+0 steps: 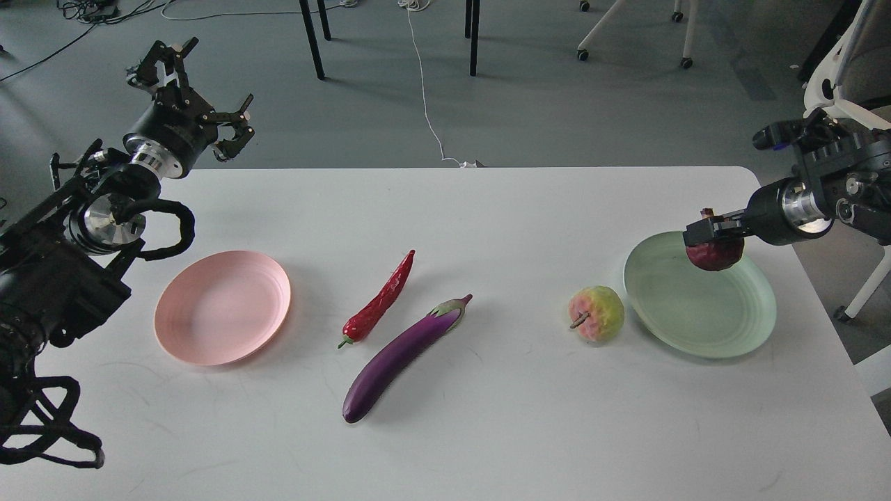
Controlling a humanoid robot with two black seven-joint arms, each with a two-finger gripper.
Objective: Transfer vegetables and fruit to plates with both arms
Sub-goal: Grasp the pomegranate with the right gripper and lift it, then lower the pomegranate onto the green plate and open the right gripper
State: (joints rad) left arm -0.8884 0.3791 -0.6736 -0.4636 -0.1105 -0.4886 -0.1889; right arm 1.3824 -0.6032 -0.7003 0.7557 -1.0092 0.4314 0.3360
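A purple eggplant [400, 356] lies slanted in the middle of the white table [487, 431]. A red chili pepper [379, 300] lies just left of it. A yellow-green and pink lumpy fruit [596, 314] sits beside the left rim of the mint green plate [710, 320]. My right gripper [711, 235] is shut on the dark red pomegranate [714, 253] and holds it over the far part of that plate. The pink plate [223, 307] at the left holds nothing. My left gripper [198, 94] is open and empty, raised beyond the table's far left corner.
Beyond the far table edge are grey floor, black table legs [313, 38], a white cable [424, 97] and chair bases. A white chair [846, 83] stands behind my right arm. The table's right edge runs close past the green plate.
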